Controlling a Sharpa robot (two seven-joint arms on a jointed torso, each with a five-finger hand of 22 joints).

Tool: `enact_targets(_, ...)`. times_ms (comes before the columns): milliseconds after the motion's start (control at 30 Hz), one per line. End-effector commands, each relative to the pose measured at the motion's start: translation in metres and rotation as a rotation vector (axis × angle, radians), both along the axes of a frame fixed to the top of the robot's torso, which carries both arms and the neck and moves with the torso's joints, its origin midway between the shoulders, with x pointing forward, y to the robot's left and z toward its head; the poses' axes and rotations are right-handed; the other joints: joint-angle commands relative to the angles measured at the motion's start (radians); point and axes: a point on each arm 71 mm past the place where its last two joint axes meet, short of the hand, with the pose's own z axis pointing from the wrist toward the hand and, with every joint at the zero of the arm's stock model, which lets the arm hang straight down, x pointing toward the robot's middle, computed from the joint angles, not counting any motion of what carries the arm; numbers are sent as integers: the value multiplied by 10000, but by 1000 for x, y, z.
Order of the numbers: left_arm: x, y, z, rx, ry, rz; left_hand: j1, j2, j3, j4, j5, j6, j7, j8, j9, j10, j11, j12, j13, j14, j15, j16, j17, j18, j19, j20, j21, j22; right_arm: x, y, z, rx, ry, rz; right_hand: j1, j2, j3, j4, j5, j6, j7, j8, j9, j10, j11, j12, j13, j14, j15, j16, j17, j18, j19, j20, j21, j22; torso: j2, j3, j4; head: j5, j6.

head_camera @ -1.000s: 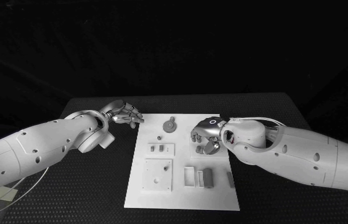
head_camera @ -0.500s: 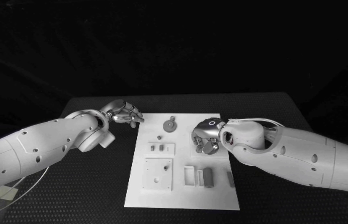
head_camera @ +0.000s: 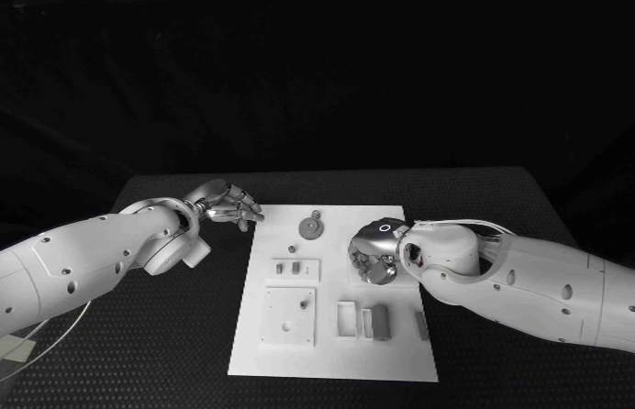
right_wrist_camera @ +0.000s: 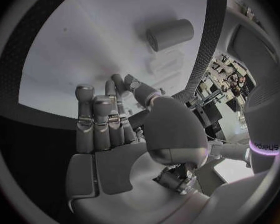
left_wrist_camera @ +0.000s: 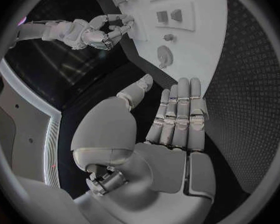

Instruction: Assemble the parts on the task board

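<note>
Left hand (head_camera: pixel 228 204) hovers off the board's (head_camera: pixel 331 359) edge, fingers apart, holding nothing. Right hand (head_camera: pixel 374 253) over the board, fingers curled; can't tell if it grips anything

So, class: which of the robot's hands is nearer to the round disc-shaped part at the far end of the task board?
Left, though not by much. The left hand hovers off the task board beside the round part; the right hand is over the board, slightly nearer the robot than that part.
</note>
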Motion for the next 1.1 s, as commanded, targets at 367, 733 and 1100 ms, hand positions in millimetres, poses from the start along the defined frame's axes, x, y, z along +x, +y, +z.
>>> enact_targets(367,0,-2,1,-48,17,-126,-58,9,-20,59,25,-19,-6,3,-7,-77,-1,28,-16,45,5,-69,30,187,54,15,10,-14,2,1,2,394,-568,42,18,875,96,-375,49,537,-189,232,105,589,-193,161,223,215,-239,-3,16,1064,246,-72,148,212,-1,-2,-3,-8,4)
enact_targets(733,0,-2,1,-45,18,-124,-64,22,-21,71,25,-17,-7,5,-7,-79,-1,30,-20,48,5,-77,43,187,56,15,11,-15,4,-2,3,515,-808,-24,150,1045,71,-404,51,778,-285,375,237,858,-324,257,405,305,-366,4,38,1064,314,-107,236,214,0,-3,-8,-9,-9)
enact_targets(1100,0,-2,1,-41,25,-125,-71,28,-25,81,24,-20,-7,5,-9,-83,0,32,-24,51,5,-89,58,187,55,15,11,-17,2,-2,7,850,-1064,-33,156,1040,50,-407,51,823,-306,408,285,924,-355,273,464,322,-396,7,50,1064,327,-102,267,217,-6,-2,-4,13,-16)
